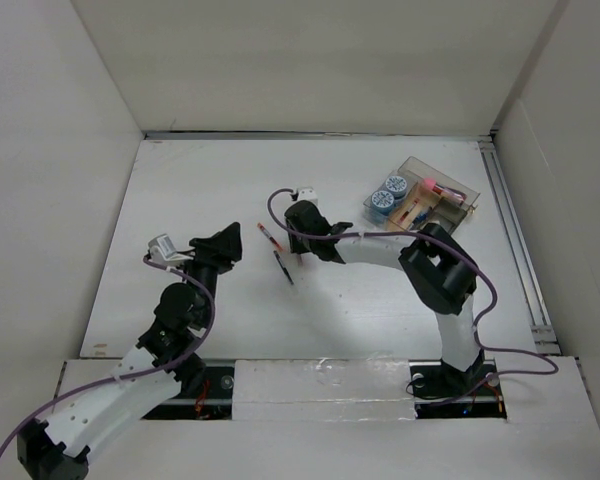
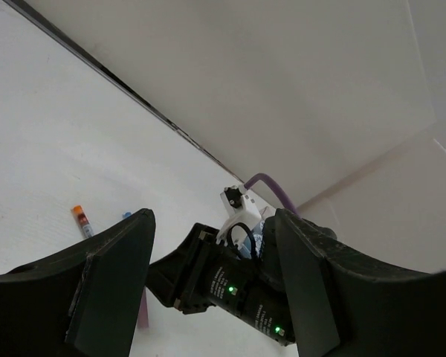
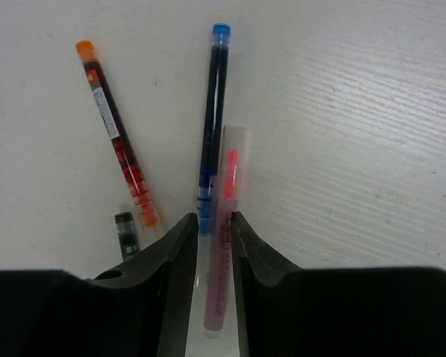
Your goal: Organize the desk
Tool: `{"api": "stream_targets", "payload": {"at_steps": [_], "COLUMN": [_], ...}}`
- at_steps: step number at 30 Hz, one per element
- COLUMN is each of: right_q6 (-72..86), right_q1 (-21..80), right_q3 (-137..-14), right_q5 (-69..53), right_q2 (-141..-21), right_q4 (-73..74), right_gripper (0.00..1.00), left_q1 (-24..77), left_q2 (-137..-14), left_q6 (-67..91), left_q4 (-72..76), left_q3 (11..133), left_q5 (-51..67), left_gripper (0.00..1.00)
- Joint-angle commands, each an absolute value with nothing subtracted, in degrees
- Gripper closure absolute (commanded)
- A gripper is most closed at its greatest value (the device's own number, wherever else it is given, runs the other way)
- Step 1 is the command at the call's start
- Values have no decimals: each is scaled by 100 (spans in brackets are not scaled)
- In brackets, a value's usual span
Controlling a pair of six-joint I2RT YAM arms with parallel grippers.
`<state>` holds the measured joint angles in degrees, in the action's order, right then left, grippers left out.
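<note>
On the white desk lie a pink highlighter, a blue pen and an orange-capped pen, close together. My right gripper is low over them with its jaws narrowed around the highlighter's near half. The blue pen's end also sits between the jaws. In the top view the right gripper is at mid-table by the pens. My left gripper is open and empty just left of them. It faces the right wrist in the left wrist view.
A clear compartmented tray at the back right holds two blue rolls and a pink marker. A black pen lies beside the orange-capped pen. A metal rail runs along the right edge. White panels wall three sides.
</note>
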<state>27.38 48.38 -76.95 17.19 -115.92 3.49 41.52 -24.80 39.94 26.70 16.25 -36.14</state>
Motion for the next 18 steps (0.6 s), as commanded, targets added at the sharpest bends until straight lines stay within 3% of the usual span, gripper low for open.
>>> {"api": "stream_targets", "payload": {"at_steps": [1,4,7,9,13,18], "right_q6": [2646,2663,2637,2619,2619,2672], "right_q1": [4808,4808,4808,4808,4860,4860], "right_q3": [-7981,-7981,-7945,-7998,-8104,-8025], "right_q5": [1890,2030,2030,2100,2013,1873], "right_q2": [-11610,-11637,-11663,-11707,-11865,-11883], "right_q4": [527,571,545,641,782,686], "right_gripper": [70,80,83,83,71,71], "left_q1": [4131,4131,4131,4131,4131,4131], "left_q2": [-2610,-2742,-2856,-2909,-2944,-2944], "left_q6": [4017,3973,3964,3946,3937,3911], "left_q4": [2786,2786,2813,2812,2830,2848], "left_q3": [1652,1723,1758,1793,1802,1775], "left_q5": [-3639,-3533,-3507,-3437,-3472,-3489], "left_gripper": [38,38,38,38,38,38]}}
